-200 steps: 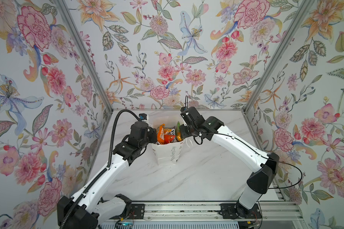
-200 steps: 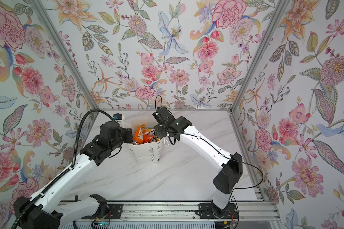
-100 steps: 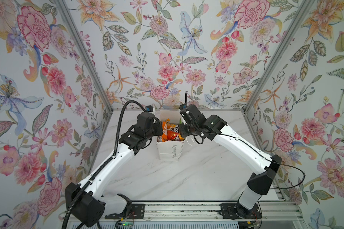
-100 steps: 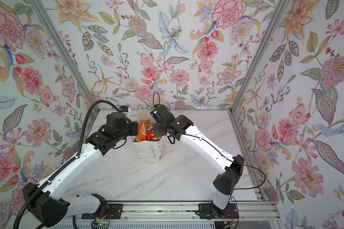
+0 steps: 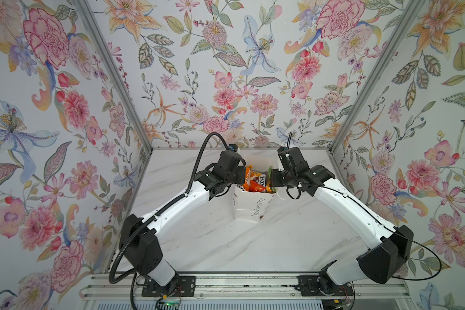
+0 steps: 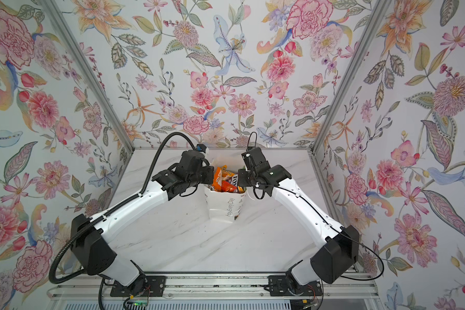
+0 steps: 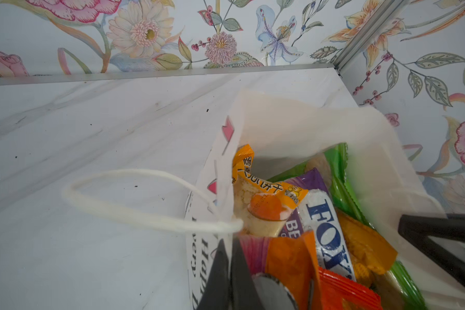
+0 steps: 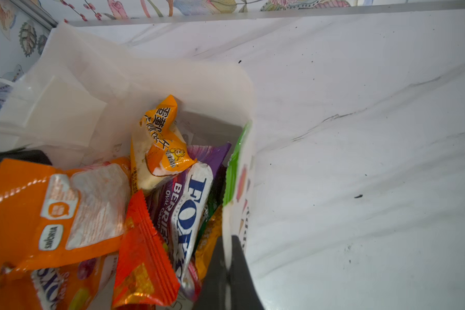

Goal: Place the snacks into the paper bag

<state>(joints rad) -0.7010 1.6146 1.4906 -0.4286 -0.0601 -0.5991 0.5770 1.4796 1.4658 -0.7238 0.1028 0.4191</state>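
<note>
Currently the bag point(image 5: 246, 212) is standing upright over the marble table point(image 5: 279, 241), about mid-depth and about mid-width, between the two grippers. Both top views are showing this. Its grey lettering point(image 6: 230, 206) is running down the wall that is facing the rail. I cannot tell whether the base is bearing on the table or hanging from the grips.

Left gripper point(image 7: 230, 271): the jaws are clamping tight on the bag's rim. One finger point(image 7: 218, 279) is sitting outside the paper and the other inside, just beside where the string handle point(image 7: 172, 225) is attached. The handle is looping out slack over the table. In a top view the left gripper point(image 5: 241, 174) is sitting at the left side of the mouth.

Right gripper point(image 8: 227, 271): it is likewise pinching the opposite rim, jaws narrow, with the paper wall sandwiched between the fingers. In a top view the right gripper point(image 5: 272, 177) is sitting at the right side of the mouth.

The snacks point(image 5: 257, 182) are lying inside the bag, piled to the rim and partly poking above it. From the right wrist:
- The yellow sachet point(image 8: 159, 139) is lying on top and leaning on the purple FOX'S pack point(image 8: 191, 204).
- The red sachet point(image 8: 142, 249) is sitting between the FOX'S pack and the orange pack point(image 8: 38, 209).
- The green pack point(image 8: 234, 166) is pressing against the wall beside the right gripper.
</note>
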